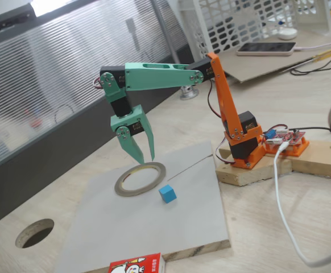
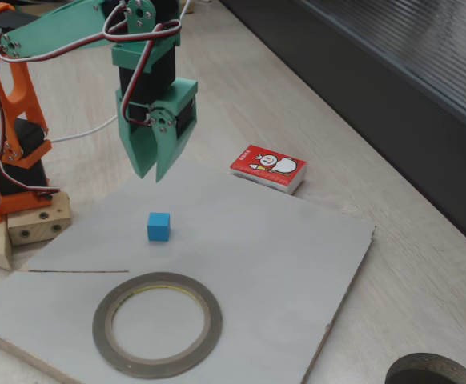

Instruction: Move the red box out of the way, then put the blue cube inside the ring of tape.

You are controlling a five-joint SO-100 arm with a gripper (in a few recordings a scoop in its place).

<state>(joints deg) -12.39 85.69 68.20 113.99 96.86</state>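
The blue cube (image 1: 167, 193) (image 2: 158, 227) sits on the grey board, just outside the ring of tape (image 1: 119, 185) (image 2: 102, 325), which lies flat on the same board. The red box (image 1: 137, 265) (image 2: 268, 168) lies on the wooden table beside the board's edge, well away from cube and ring. My green gripper (image 1: 146, 158) (image 2: 151, 174) hangs point-down above the board, close to the cube, its fingers a little apart and holding nothing.
The grey board (image 1: 199, 170) (image 2: 281, 256) rests on the wooden table. A dark round hole (image 1: 34, 233) (image 2: 429, 372) is cut through the tabletop near the board. The orange arm base (image 1: 245, 148) (image 2: 13, 160) stands on wooden blocks with cables beside it.
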